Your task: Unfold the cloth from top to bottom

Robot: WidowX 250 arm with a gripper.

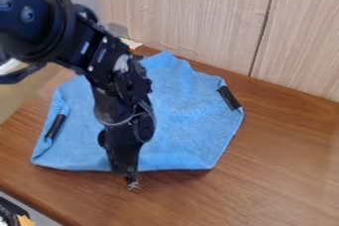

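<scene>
Beneath blue fabric cloth (pixel 189 126): brown wood-grain counter (pixel 285 155). Narrow black strips (pixel 230 97) at cloth's left and right edges. Black robot gripper (pixel 132 183) just past cloth's near edge; can't tell if spread or pressed together. Pale wood-grain panels (pixel 192 17) behind.

A brown wooden table (pixel 285 155) runs beneath pale panels (pixel 192 17) from 11 to 3 o'clock, their dark seam (pixel 266 19) at 1. A small pale scrap (pixel 131 43) lies by them at 11; a black-and-orange object (pixel 25 221) pokes in between 7 and 8.
</scene>
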